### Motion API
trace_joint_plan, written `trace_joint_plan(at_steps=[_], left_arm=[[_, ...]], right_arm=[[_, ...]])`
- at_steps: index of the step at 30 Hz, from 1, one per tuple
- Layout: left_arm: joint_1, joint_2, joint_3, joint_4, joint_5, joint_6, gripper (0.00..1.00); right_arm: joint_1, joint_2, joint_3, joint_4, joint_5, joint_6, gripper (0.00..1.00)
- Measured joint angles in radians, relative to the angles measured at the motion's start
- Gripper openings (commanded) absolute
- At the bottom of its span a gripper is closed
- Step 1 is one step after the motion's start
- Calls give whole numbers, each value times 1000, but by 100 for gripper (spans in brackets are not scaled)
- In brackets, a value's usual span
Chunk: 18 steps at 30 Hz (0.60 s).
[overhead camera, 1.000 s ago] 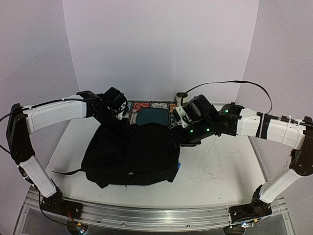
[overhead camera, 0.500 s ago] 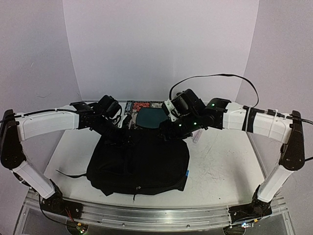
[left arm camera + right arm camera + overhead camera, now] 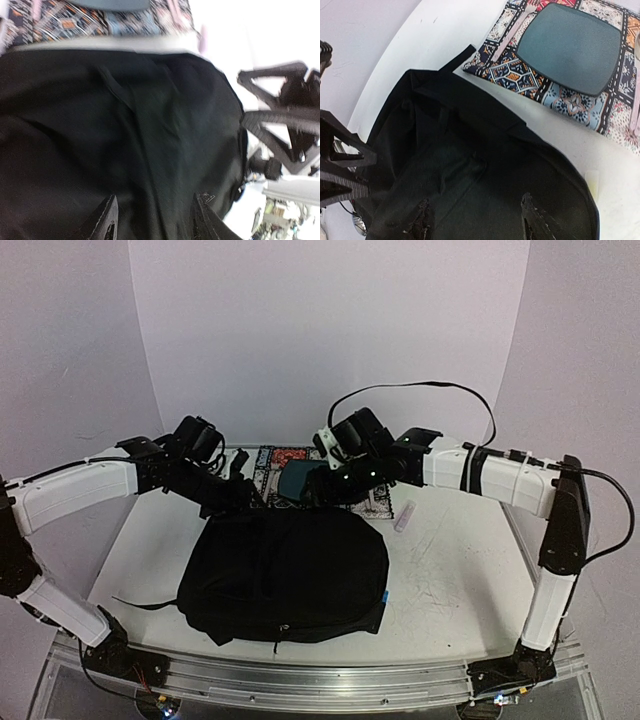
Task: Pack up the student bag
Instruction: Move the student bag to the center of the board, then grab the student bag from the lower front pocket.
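The student bag [image 3: 285, 575], a large black fabric backpack, lies flat in the middle of the table with a strap trailing to the left. My left gripper [image 3: 235, 488] hovers over the bag's far left edge. In the left wrist view it [image 3: 155, 224] stands open above the black fabric [image 3: 125, 140], nothing pinched between its fingers. My right gripper [image 3: 318, 485] hangs over the bag's far edge, near the middle. From the right wrist it [image 3: 477, 222] is open too, with the bag [image 3: 470, 185] below it.
Behind the bag lies a patterned placemat [image 3: 300, 455] with a dark teal plate [image 3: 297, 481] on it. The right wrist view shows the plate [image 3: 570, 47] and a pale fork [image 3: 512, 30] beside it. A small pale tube [image 3: 404, 517] lies right of the bag.
Both grippers have pulled back and up from the bag's top edge, the left one going left. The bag has spread out flatter and shifted slightly right.
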<state>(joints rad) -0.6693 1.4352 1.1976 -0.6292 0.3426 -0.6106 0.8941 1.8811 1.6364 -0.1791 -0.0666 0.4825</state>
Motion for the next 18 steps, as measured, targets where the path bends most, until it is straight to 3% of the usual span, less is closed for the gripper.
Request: trace_joint_plan(at_steps=[6, 18], left_arm=[[21, 113, 53, -3, -59, 48, 46], [63, 308, 230, 0, -84, 78, 43]], right_arm=[[-6, 96, 82, 7, -32, 8, 69], [-18, 184, 129, 21, -88, 43, 65]])
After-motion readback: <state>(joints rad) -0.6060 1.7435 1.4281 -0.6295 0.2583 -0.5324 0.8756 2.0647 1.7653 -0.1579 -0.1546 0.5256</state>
